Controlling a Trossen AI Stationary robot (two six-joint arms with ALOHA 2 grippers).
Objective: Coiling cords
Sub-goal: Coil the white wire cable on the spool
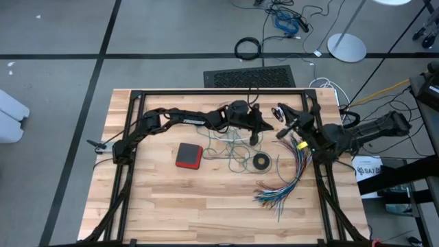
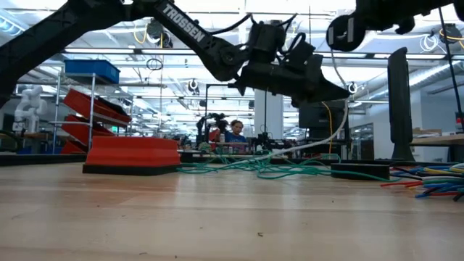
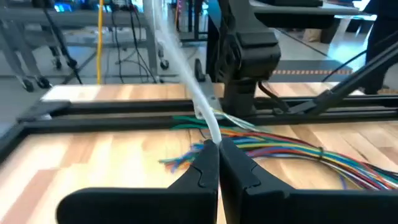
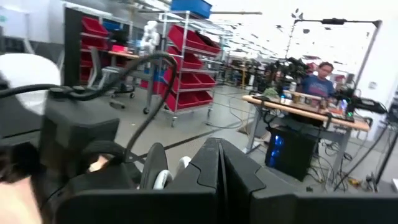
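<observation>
The white cord (image 3: 184, 74) runs up from my left gripper (image 3: 217, 148) to its round black-and-white piece (image 1: 281, 112), which is raised above the table's far middle beside my right gripper (image 1: 288, 125). Both grippers are shut, and their tips stand close together. In the low view the cord (image 2: 342, 119) sags from the round piece (image 2: 344, 32) past my left gripper (image 2: 339, 93) down to the table. The teal-green cord (image 1: 232, 149) lies in a loose tangle on the table under my left gripper, and no gripper touches it. My left gripper pinches the white cord (image 3: 210, 134) between its two fingertips, at a point a little way down from the round piece. The fingers lie nearly level and cross the cord. Above the pinch the cord rises clear of the table. My right gripper is shut beside the round piece (image 4: 155, 167), and a white loop of the cord (image 4: 164, 179) shows against its fingers. The fingers themselves hide the place of contact. The round piece is lifted well clear of the table.
A red flat box (image 1: 188, 155) lies left of the teal tangle and a small black ring (image 1: 261, 162) to its right. A fanned bundle of multicoloured wires (image 1: 291, 175) spreads toward the near right. A black frame rail (image 1: 219, 92) runs along the far edge. A seated person (image 2: 235, 133) shows in the room beyond.
</observation>
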